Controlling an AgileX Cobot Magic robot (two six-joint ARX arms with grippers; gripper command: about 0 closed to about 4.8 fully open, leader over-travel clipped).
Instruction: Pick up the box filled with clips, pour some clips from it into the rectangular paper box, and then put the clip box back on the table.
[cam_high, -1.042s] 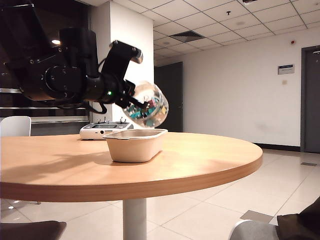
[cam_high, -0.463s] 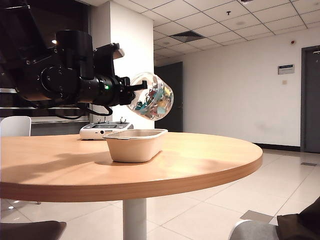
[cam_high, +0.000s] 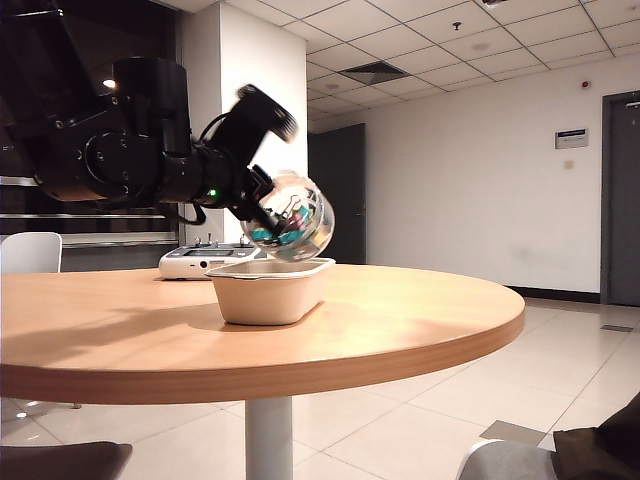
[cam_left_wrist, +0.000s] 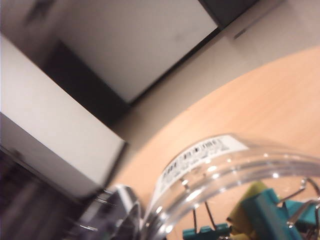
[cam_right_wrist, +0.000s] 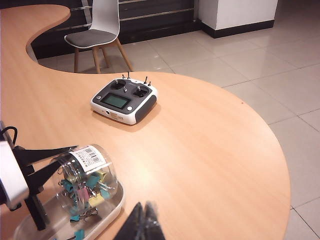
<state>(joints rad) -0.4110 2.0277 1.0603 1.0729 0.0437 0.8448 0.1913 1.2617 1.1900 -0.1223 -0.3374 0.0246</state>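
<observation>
Clear plastic, tilted mouth-down, is the whole story here: the box filled with clips (cam_high: 295, 222) hangs over the far end of the rectangular paper box (cam_high: 270, 290), clamped between the fingers of the left gripper (cam_high: 268, 212), which reaches in from the left. That tilt looks chosen so the clips (cam_right_wrist: 82, 187) slide toward the opening and drop inside the tray's rim rather than onto the desk (cam_high: 420, 310). A few clips already lie in the tray (seen from the right wrist). The right gripper (cam_right_wrist: 142, 222) hovers high up, well away from the tray, holding nothing, its jaws together, seemingly parked out of the pour's way. A white remote controller (cam_right_wrist: 124, 101) sits farther back on the desk, well apart
</observation>
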